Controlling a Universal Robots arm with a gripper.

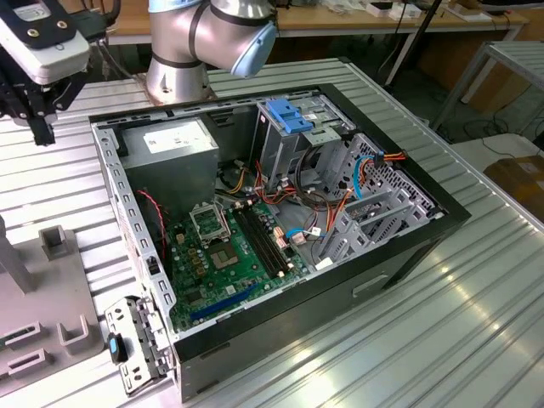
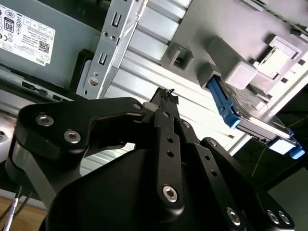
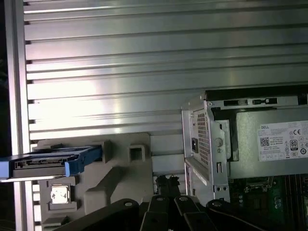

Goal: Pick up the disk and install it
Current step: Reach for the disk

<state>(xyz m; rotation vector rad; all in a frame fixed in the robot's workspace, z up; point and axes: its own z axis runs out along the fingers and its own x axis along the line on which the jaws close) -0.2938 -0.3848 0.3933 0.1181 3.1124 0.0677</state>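
While your gripper (image 3: 168,185) hangs over ribbed metal surface (image 3: 144,72), you see fingertips pressed together, pinching nothing. Disk (image 3: 48,162) stands on edge in grey holder (image 3: 120,168) on surface, blue carrier around it, apart from gripper. Gripper is between holder and corner of open computer case (image 1: 382,272).

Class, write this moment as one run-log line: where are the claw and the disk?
claw: shut, empty, apart from disk | disk: in grey holder, not picked up | computer case: open
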